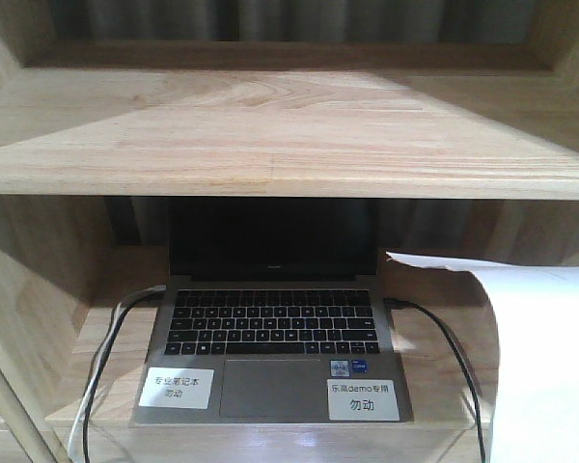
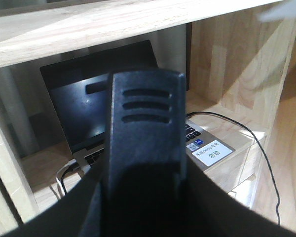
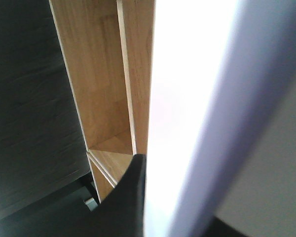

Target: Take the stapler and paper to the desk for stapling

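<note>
While the right jaws seem clenched on the paper [image 1: 545,367], held curling beside the shelf unit [image 1: 270,145], and the state of the left jaws cannot be told, the step looks like the carry to the table, unseen here, where the sheet next needs laying flat.

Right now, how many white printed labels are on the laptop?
2: one white rectangular paper label left of the silver laptop's touchpad, one right of it. None seem hidden.

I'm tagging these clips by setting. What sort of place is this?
Probably an office or study workstation: an open laptop sits in a light wooden shelf unit, cables run from both its sides, and a white paper sheet hangs at the right.
</note>
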Tool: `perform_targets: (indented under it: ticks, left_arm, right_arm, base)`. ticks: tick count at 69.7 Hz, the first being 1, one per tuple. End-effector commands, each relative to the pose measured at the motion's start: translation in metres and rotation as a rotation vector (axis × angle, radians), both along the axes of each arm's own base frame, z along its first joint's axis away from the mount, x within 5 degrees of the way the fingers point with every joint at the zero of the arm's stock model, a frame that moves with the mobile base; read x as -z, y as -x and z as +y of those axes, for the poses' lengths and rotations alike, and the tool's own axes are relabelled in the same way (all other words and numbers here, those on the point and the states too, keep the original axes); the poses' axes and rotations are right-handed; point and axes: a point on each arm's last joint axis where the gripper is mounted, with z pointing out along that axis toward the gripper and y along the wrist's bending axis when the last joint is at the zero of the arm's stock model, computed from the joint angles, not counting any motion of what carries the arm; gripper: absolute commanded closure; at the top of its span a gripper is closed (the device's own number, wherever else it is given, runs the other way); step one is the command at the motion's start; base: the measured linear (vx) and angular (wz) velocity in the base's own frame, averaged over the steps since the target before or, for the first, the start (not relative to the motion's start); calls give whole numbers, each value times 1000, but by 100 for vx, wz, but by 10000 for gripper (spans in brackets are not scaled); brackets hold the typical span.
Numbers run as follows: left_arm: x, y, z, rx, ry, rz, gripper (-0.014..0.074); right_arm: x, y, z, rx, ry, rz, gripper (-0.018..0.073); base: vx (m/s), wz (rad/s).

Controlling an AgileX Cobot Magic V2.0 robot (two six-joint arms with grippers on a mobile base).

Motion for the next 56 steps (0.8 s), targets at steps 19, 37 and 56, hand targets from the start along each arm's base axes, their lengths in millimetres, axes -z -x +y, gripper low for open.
perform_targets:
  ticks: [19, 37, 56]
  left_arm:
    - [-18, -1, 0, -8, 83, -102, 603]
    - [-18, -1, 0, -8, 83, -102, 603]
    - [-18, -1, 0, -8, 83, -102, 603]
  right_arm:
    - [-12, 9, 0, -12, -9, -139, 564]
    - [-12, 8, 1, 1, 8, -135, 564]
    - [-12, 8, 1, 1, 8, -136, 564]
  base:
    - [0, 0]
    - [0, 0]
    - [0, 0]
